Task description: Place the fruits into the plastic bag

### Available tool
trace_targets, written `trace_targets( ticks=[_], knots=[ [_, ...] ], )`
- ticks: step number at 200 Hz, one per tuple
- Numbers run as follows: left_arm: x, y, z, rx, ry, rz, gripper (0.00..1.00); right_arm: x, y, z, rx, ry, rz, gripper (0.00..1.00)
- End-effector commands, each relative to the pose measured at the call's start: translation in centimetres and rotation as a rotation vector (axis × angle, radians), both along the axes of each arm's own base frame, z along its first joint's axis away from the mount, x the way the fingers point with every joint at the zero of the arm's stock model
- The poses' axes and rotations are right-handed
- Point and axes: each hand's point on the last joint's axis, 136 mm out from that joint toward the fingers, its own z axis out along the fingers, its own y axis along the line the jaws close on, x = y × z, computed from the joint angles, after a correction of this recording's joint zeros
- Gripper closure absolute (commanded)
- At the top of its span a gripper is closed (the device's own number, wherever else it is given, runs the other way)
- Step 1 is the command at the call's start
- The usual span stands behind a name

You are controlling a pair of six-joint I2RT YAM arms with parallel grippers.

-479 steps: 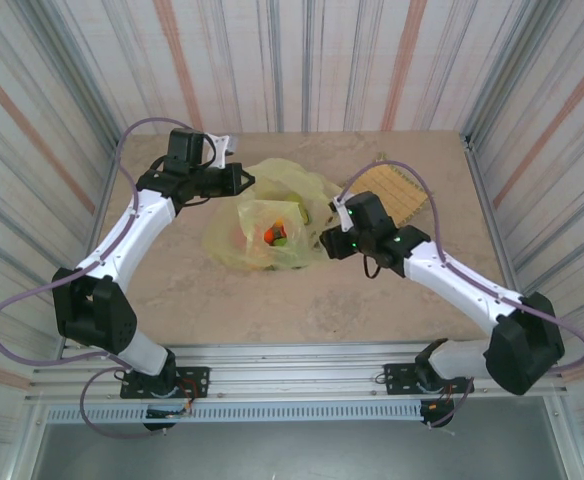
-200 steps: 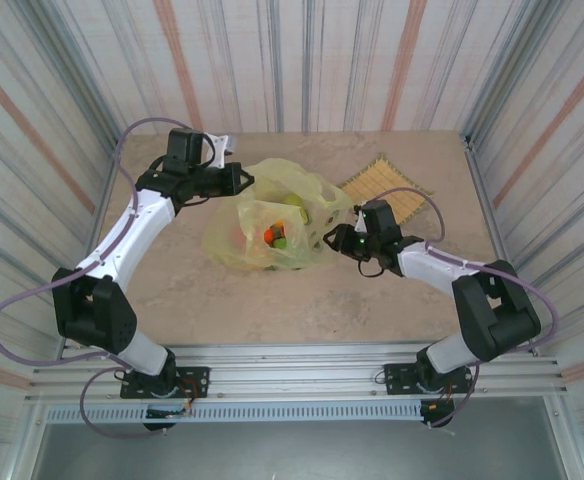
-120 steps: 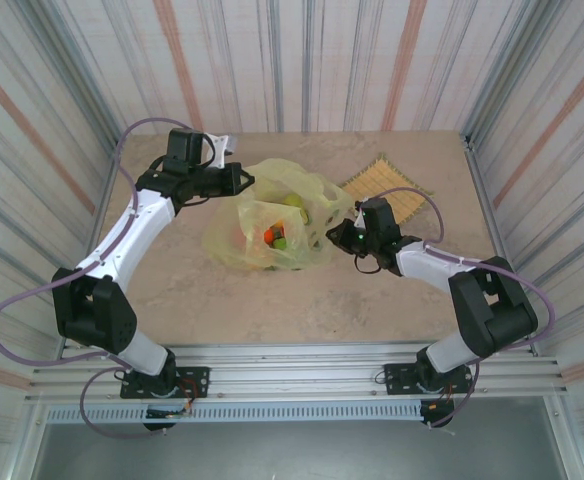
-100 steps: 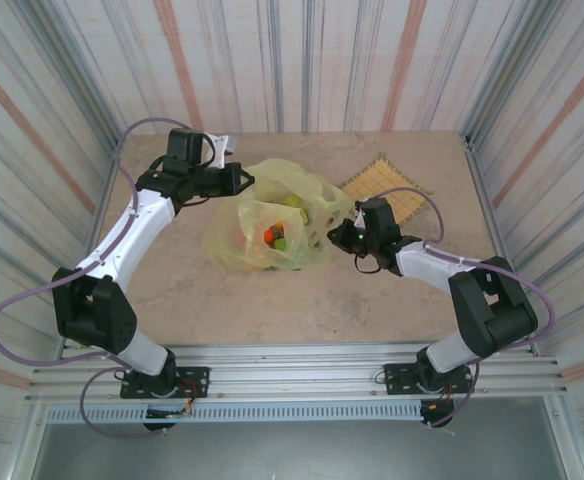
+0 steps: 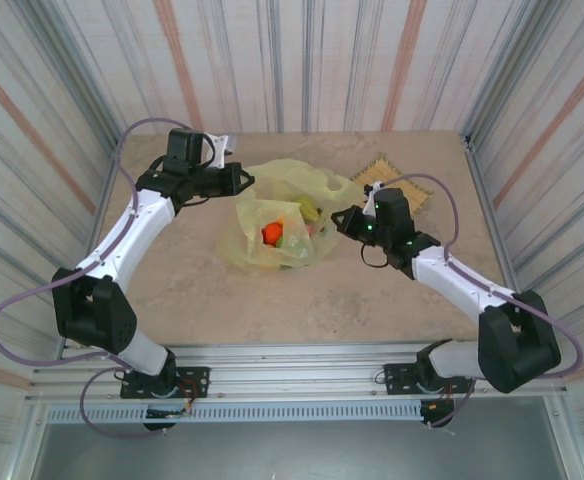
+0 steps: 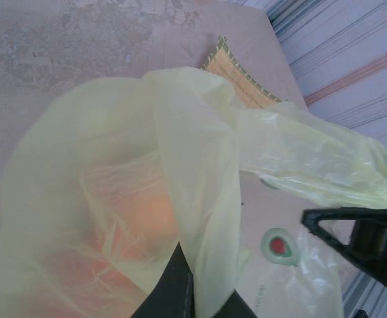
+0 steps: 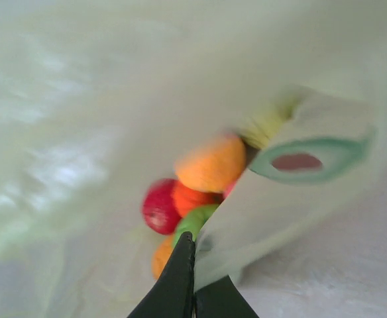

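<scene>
The small, round, smooth toy fruits point(image 5: 277, 236) are gathered inside the thin, translucent yellow-green crinkled plastic bag point(image 5: 277, 182), which lies near the middle of the table, towards its far half. Through the mouth of the bag, as seen by the right wrist camera, an orange fruit point(image 7: 211, 164), a glossy red fruit point(image 7: 158, 207), a green fruit point(image 7: 191, 220) and a pale yellowish one behind them are seen pressed together in a cluster. From above, orange-red and green colours are made out through the film. The film is creased and folded, and a green oval print with a red centre point(image 7: 305, 161) is carried on its side.

The bag's right edge is pinched by the right gripper point(image 5: 340, 217), whose slim black fingers point(image 7: 180, 278) are pressed together on the plastic. The far-left edge of the bag is pinched by the left gripper point(image 5: 244, 180); in its wrist view a fold of film is caught between its closed dark fingers point(image 6: 173, 288), and the bag is stretched out in a long wrinkled strand to the right.

A tan woven bamboo mat point(image 5: 376, 172) with a darker stitched border is laid flat just behind the bag's right side, partly covered by the right arm. All of it rests on a beige, marbled stone-look table point(image 5: 172, 290), enclosed by striped corrugated walls point(image 5: 302, 60).
</scene>
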Motion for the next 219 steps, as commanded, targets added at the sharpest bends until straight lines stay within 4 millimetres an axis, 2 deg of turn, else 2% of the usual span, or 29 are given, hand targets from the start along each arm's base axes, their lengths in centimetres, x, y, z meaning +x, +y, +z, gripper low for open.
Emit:
trace_targets(
  ticks=[1,34,76,95,108,126,163,193,219],
  knots=[
    [-0.8,0.4,2.6,-0.038,-0.063,0.010,1.00,0.1,-0.2,4.8,-0.001,-0.109,0.015,1.00],
    [-1.3,1.3,5.6,-0.085,-0.126,0.030,1.00,-0.5,0.0,10.4,0.005,-0.206,0.054,1.00],
    [-2.5,2.5,10.0,-0.143,-0.204,0.061,1.00,-1.4,-0.3,16.3,-0.035,-0.298,0.089,1.00],
    [-3.0,2.3,10.5,-0.170,-0.191,0.059,1.00,-1.9,-0.4,18.5,-0.045,-0.335,0.101,1.00],
    [-3.1,2.0,9.9,-0.187,-0.154,0.050,1.00,-2.1,-0.2,19.4,-0.041,-0.347,0.110,1.00],
    [-3.0,1.6,7.8,-0.185,-0.094,0.054,1.00,-2.1,0.8,19.0,-0.039,-0.326,0.137,1.00],
    [-2.4,0.3,3.4,-0.177,-0.009,0.073,1.00,-1.8,3.9,15.4,-0.075,-0.226,0.231,1.00],
    [-1.4,-0.2,0.6,-0.170,0.039,0.108,1.00,-1.0,4.1,13.6,-0.121,-0.190,0.231,1.00],
    [-0.9,-0.2,-1.8,-0.179,0.083,0.140,1.00,-0.6,5.1,11.9,-0.124,-0.147,0.270,1.00]
  ],
)
